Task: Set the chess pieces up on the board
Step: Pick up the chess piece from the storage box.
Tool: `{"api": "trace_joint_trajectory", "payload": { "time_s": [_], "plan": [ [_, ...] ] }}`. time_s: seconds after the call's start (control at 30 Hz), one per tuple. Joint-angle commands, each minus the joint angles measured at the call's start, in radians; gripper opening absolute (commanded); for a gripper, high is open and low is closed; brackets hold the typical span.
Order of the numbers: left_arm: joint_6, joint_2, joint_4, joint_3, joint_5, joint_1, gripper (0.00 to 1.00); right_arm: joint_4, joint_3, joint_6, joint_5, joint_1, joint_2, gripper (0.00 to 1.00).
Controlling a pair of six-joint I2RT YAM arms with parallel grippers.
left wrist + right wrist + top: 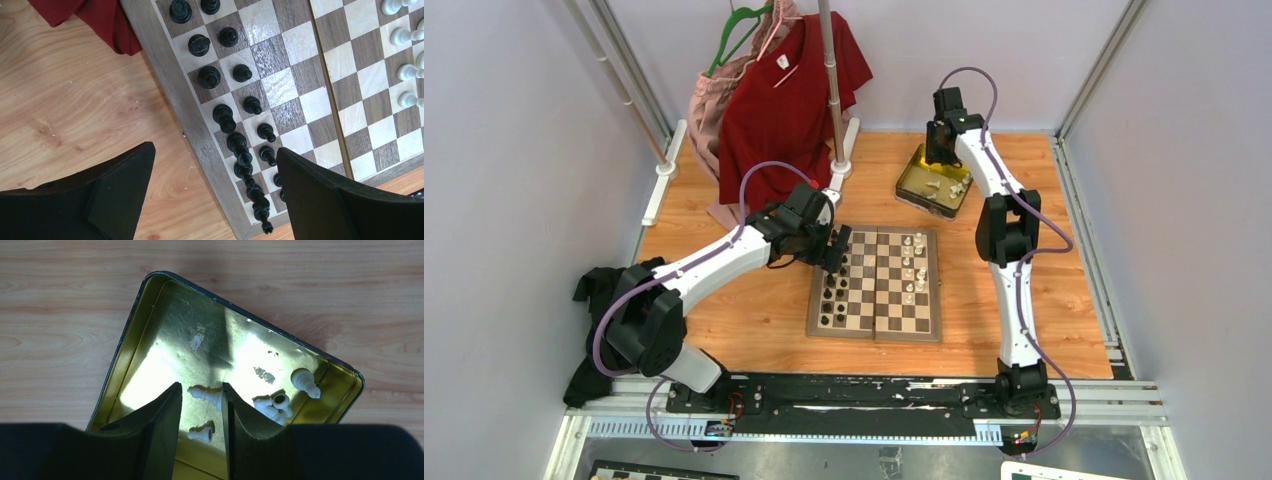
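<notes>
From the top view, the board (876, 283) sits mid-table on the wood. Black pieces (831, 298) fill its left edge and a bunch of white pieces (911, 270) stand on the right half. The left gripper (837, 250) hangs over the board's far left corner. The right gripper (941, 150) is down over the gold tin (916, 178) just beyond the board, where more white pieces lie. A red shirt (789, 100) hangs at the back.

On the left wrist cam, the left gripper (215, 187) has its jaws spread wide with nothing in them. Below are two columns of black pieces (235, 125) along the board (295, 90) edge, and white pieces (407, 35) peek in at top right.

On the right wrist cam, the right gripper (201, 407) has its jaws narrow, tips hovering above the tin (130, 340). One white piece (207, 395) lies crosswise on the tin's floor below the tips, and they don't pinch it. Another small one (201, 434) shows in the gap, and a few more (274, 407) are piled near the tin's corner.
</notes>
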Motion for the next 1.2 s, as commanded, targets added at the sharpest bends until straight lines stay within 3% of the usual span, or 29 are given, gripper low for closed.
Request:
{"api": "trace_joint_trajectory", "payload": {
  "time_s": [0.0,0.23,0.63,1.0,1.17],
  "plan": [
    [0.011,0.004,-0.003,0.032,0.003,0.005,0.98,-0.049,0.038,-0.144,-0.063,0.009,0.042,0.40],
    [0.012,0.010,-0.004,0.030,0.010,0.006,0.98,-0.048,-0.026,-0.324,-0.152,0.006,0.027,0.43],
    [0.009,0.018,0.002,0.027,0.027,0.004,0.97,-0.048,-0.159,-0.374,-0.213,0.006,-0.032,0.42],
    [0.006,0.015,0.006,0.021,0.030,0.006,0.97,-0.050,-0.163,-0.370,-0.191,0.004,-0.025,0.04],
    [0.002,0.007,0.009,0.018,0.030,0.005,0.97,-0.022,-0.175,-0.360,-0.166,0.005,-0.053,0.00]
  ]
}}
